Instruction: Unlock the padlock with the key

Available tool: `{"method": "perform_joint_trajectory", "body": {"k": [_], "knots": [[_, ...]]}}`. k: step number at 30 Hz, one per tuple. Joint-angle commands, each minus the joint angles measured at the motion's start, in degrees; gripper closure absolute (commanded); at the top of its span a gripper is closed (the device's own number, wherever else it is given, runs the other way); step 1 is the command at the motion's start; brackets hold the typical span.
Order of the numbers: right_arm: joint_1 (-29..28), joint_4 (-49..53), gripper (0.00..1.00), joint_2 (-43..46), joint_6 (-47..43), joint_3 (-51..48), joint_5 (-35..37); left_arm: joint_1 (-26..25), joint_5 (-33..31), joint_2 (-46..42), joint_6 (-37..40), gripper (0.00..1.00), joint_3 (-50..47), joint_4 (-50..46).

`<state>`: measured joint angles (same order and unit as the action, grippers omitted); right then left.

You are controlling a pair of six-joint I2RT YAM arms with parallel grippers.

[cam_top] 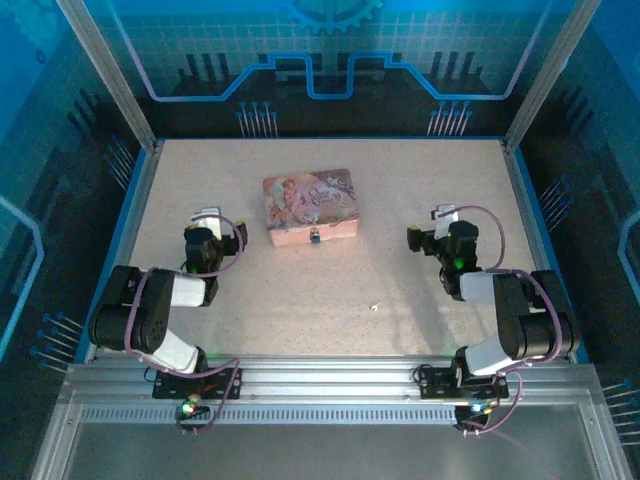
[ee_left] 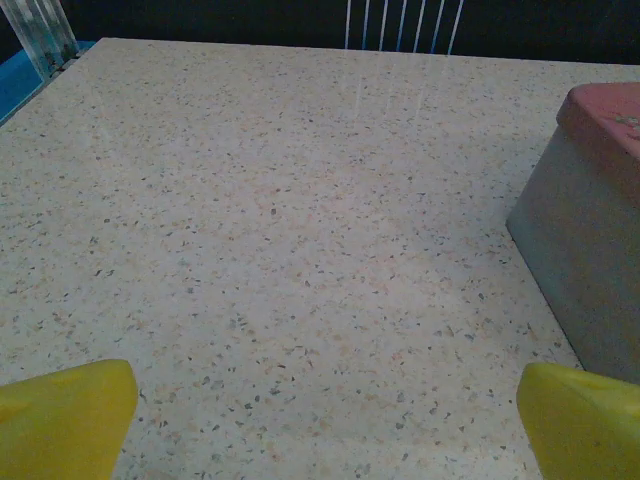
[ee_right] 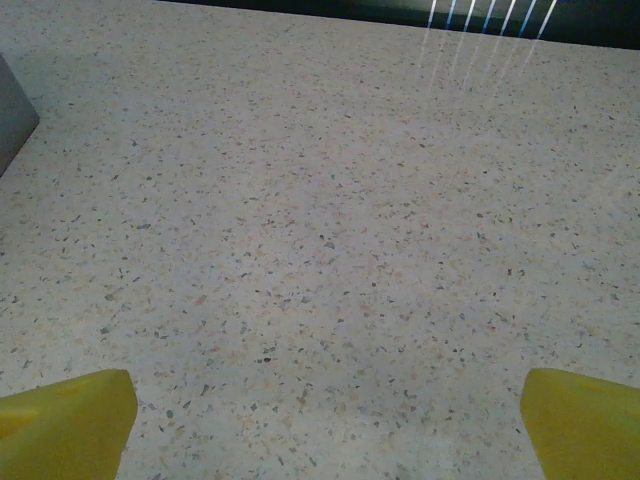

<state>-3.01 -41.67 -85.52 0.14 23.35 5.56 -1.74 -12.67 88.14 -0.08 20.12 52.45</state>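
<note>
Nearest the arm bases, the key (cam_top: 374, 307) lies flat and alone on the bare table (cam_top: 290, 300). It is at about five o'clock from the box (cam_top: 310, 208) and nearer the right arm than the left. That open spot probably suits a pick from above by the right side, since nothing crowds it.

Farther out, the left gripper (cam_top: 207, 215) sits low at nine o'clock from the box. The right gripper (cam_top: 446, 213) sits at three o'clock, well apart from it. Both have their yellow fingers (ee_left: 70, 415) spread wide with only speckled tabletop between them, so neither carries anything. They look parked on either side of the work, ready to share it.

Farthest out, the padlock (cam_top: 314, 237) hangs at the middle of the box's near wall, at six o'clock, facing the arms. That likely leaves it within reach of both. It looks closed, though it is too small to be sure. Nothing of the task is done yet, and fetching the key seems the first step.
</note>
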Motion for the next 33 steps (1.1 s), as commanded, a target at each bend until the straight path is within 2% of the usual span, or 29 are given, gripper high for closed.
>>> {"method": "perform_joint_trajectory", "body": {"k": [1,24,26,28,30,33], "knots": [[-0.8,-1.9,0.00,-0.6,-0.1,1.1,0.3,-0.5,-0.7,0.6,-0.6,0.01,1.1,1.7],[-0.3,-1.8,0.00,-0.5,0.2,1.3,-0.1,-0.5,-0.4,-0.7,-0.5,0.01,0.5,2.0],[0.1,3.5,0.01,2.1,1.5,3.2,1.1,-0.7,-0.5,-6.1,-0.2,0.01,-0.6,-1.0],[0.7,15.8,0.04,7.5,2.0,7.1,-0.5,-0.9,-0.8,-13.3,-0.2,0.01,-0.8,-6.3],[0.6,23.3,0.04,12.5,2.6,9.2,-1.9,-1.3,-1.2,-18.9,-0.7,0.01,-0.1,-9.9],[-1.4,36.4,0.02,19.6,4.3,12.2,-2.5,-2.3,-0.3,-25.6,-4.5,0.01,6.0,-24.3]]}}
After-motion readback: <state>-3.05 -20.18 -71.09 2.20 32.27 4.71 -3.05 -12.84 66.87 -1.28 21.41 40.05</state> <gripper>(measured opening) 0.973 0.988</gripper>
